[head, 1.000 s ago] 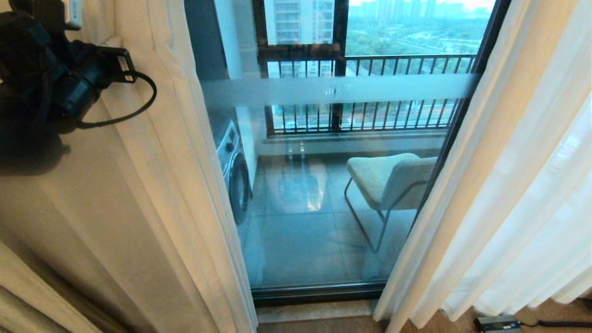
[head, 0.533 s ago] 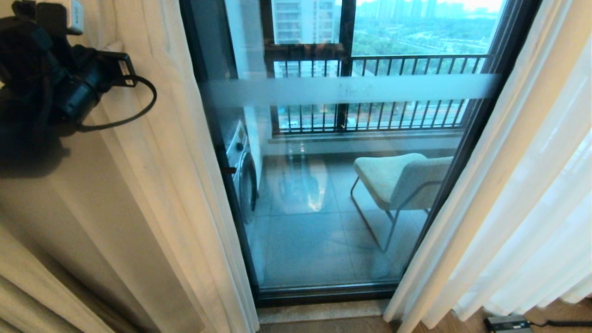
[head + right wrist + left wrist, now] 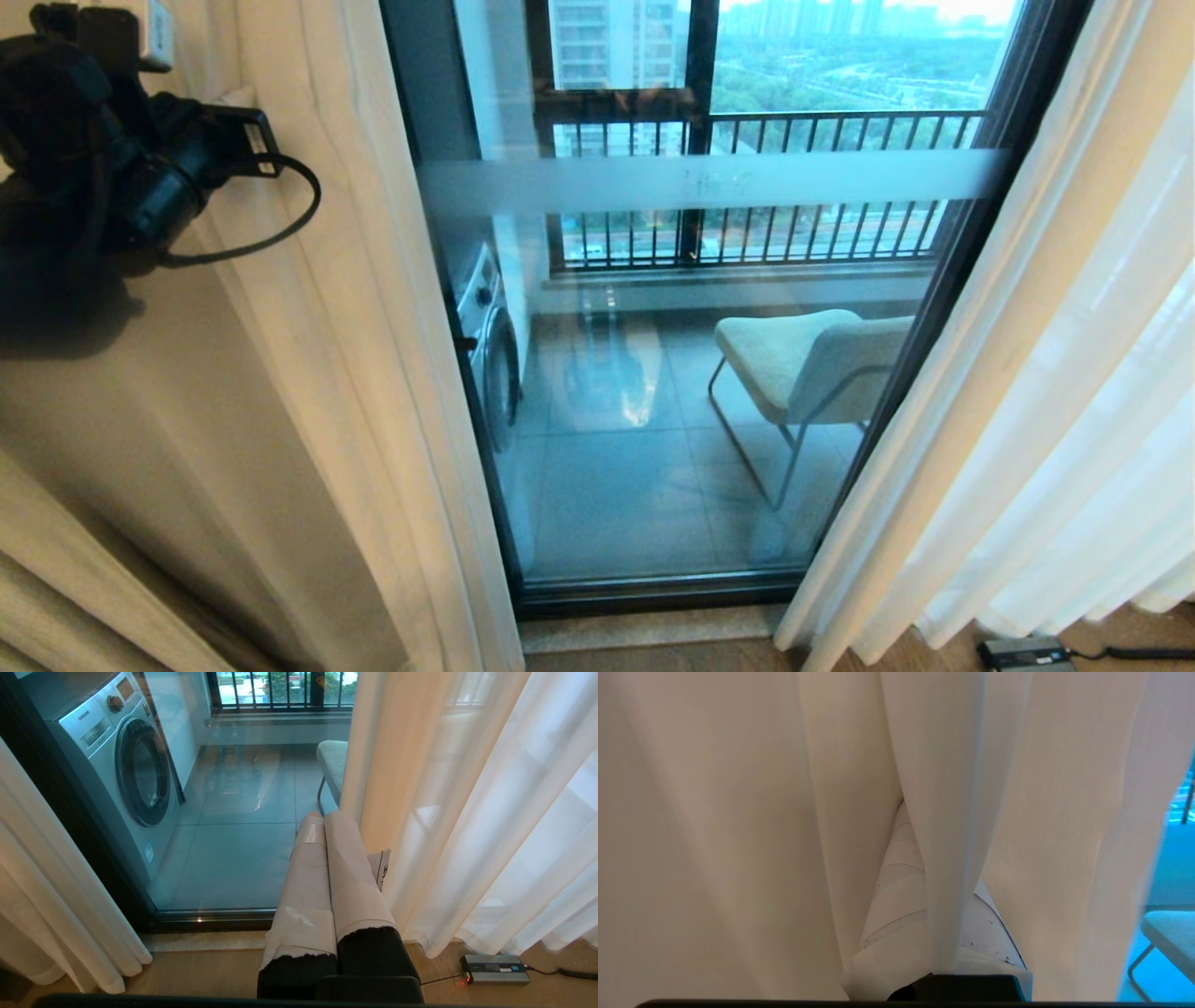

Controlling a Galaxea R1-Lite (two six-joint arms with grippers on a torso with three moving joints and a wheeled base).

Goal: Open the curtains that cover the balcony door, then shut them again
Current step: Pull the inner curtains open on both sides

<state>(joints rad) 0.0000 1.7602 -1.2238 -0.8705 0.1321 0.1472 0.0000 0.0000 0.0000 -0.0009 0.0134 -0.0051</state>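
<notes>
Two curtains point(image 3: 308, 355) hang parted, one left, one right, baring one door point(image 3: 709, 373); left gripper point(image 3: 924, 877) clenches the left curtain, right gripper point(image 3: 327, 826) clenched empty

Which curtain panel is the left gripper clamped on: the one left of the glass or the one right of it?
The left panel. The left gripper is shut on its folds, up by the left arm; the right panel hangs free, with nothing touching it.

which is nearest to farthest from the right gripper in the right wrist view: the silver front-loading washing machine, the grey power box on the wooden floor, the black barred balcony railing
From the shut right gripper, hanging in front of the door glass:
1. The grey power box on the wooden floor, this side of the glass, by the sheer white curtain hem.
2. The silver front-loading washing machine, just behind the glass, on the other side.
3. The black barred balcony railing, at the balcony's far end.
</notes>
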